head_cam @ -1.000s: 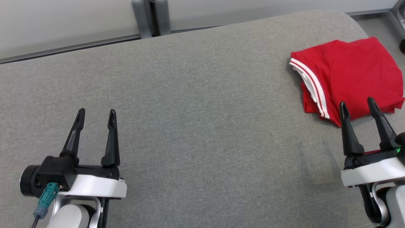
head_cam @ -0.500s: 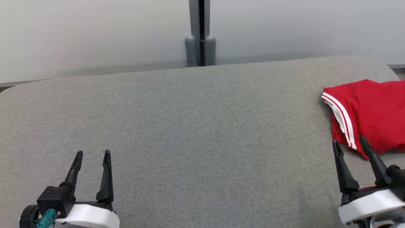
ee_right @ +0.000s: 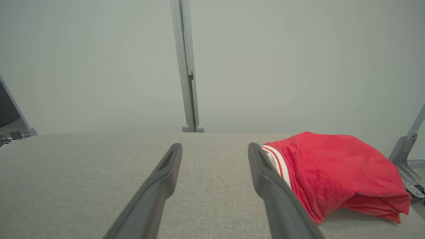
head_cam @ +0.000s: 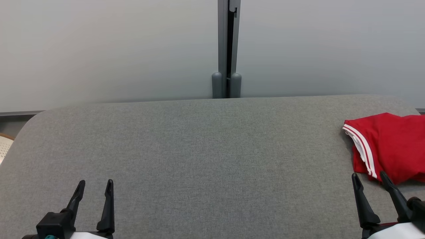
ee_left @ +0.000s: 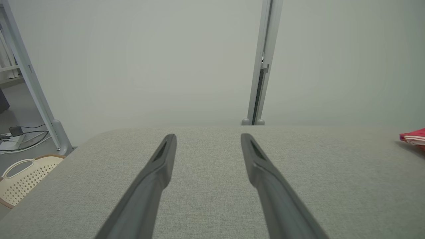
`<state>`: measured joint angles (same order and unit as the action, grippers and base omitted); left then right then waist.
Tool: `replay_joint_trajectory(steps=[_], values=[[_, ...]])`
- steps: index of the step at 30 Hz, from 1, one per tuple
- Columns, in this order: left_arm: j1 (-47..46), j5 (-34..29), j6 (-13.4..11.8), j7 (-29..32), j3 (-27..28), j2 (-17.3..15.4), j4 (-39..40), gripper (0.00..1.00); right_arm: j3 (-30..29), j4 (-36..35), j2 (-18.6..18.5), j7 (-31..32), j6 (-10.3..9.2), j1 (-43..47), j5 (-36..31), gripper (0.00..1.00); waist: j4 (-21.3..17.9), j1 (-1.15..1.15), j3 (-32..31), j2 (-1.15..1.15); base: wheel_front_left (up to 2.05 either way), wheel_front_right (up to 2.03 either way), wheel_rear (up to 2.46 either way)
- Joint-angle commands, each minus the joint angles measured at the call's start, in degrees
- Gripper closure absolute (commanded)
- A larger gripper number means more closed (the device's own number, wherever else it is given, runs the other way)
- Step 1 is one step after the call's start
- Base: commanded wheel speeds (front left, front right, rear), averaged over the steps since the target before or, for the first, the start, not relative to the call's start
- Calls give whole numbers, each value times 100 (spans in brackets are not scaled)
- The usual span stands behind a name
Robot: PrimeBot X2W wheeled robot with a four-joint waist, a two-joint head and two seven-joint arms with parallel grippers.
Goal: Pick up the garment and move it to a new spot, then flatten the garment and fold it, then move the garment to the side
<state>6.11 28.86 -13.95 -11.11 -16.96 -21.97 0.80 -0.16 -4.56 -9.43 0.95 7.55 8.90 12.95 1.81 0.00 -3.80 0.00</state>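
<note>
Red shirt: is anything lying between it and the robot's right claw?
Nothing visible does. The open right gripper is close to the red shirt, with only bare grey tabletop between them.

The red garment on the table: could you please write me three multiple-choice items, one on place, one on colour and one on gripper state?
1. Where on the grey table does the garment lie?
A. At the robot's right end. B. In the middle. C. At the robot's left end.
2. What colour are the garment's trim stripes?
A. Black. B. White. C. Yellow.
3. How are the left gripper and right gripper?
A. Both open, empty. B. Both shut. C. Right shut on cloth.
Answers: 1 A, it sits at the head view's right edge; 2 B, white bands run along its edge; 3 A, both wrist views show wide gaps, nothing held.
</note>
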Motion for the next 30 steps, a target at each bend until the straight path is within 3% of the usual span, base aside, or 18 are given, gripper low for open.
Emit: replay_joint_trajectory(steps=[1,30], values=[[55,20,-26,21,3,-38,5,0,-44,-53,12,63,-13,97,-43,0,-14,0,-36,0,0,0,0],[-103,-8,-88,98,-152,-54,-124,0,-170,-203,49,267,-13,143,-53,0,4,0,-105,0,0,0,0]])
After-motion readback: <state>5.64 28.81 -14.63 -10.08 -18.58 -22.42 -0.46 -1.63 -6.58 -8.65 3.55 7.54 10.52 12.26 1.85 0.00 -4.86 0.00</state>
